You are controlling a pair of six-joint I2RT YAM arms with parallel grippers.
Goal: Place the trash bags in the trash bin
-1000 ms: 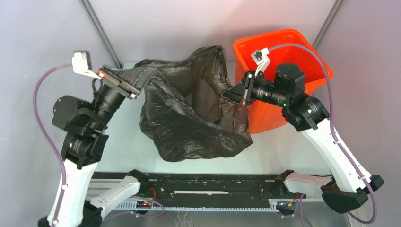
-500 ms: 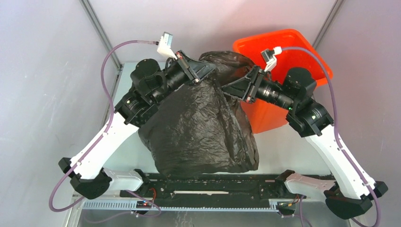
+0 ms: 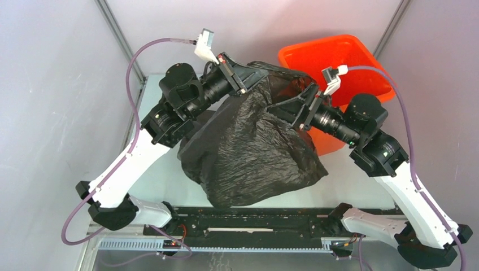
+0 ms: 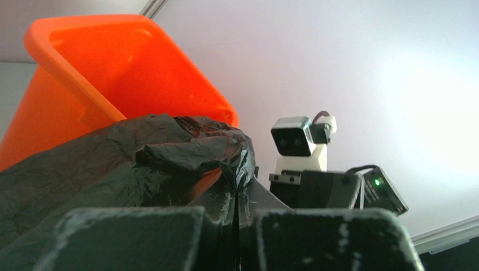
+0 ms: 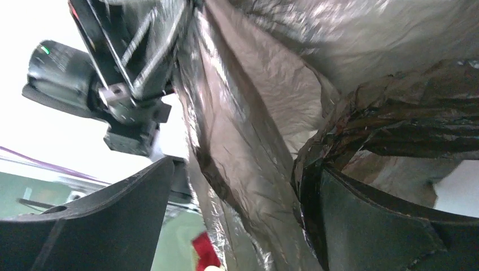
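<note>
The black trash bags (image 3: 254,152) were held up over the table (image 3: 152,169), just left of the orange bin (image 3: 339,53), pinched in the clenched jaws of the left gripper (image 4: 237,192) and draped between the spread jaws of the right gripper (image 5: 240,166).

The overhead camera hangs above and behind the arm bases, looking down and forward over the table (image 3: 339,178) toward its far edge, holding both arms whole. The left wrist camera looks low and upward toward the far right corner, close against the trash bags (image 4: 113,164), with the trash bin (image 4: 124,68) and the right wrist camera (image 4: 296,138) beyond. The right wrist camera faces back leftward, buried in the same plastic, catching the left arm (image 5: 56,73). All three views share the trash bags.
</note>
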